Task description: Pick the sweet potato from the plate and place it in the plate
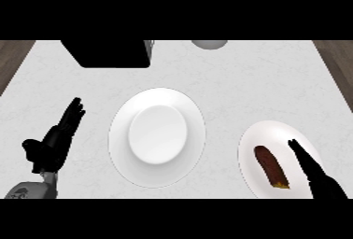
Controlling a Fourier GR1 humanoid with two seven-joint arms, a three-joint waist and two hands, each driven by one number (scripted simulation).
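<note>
A brown sweet potato (271, 166) lies on a white plate (270, 132) at the lower right of the counter. My right hand (316, 171) comes in from the lower right, open, its straight fingers stretched over that plate's right side, just right of the sweet potato and apart from it. A larger white plate (123, 130) with nothing on it sits in the middle of the counter. My left hand (55, 140) rests open at the left, fingers pointing up, to the left of the larger plate.
A black box-like object (114, 52) stands at the back left of the white counter. A grey round object (209, 44) shows at the back edge. Wooden floor shows past the counter's left and right edges.
</note>
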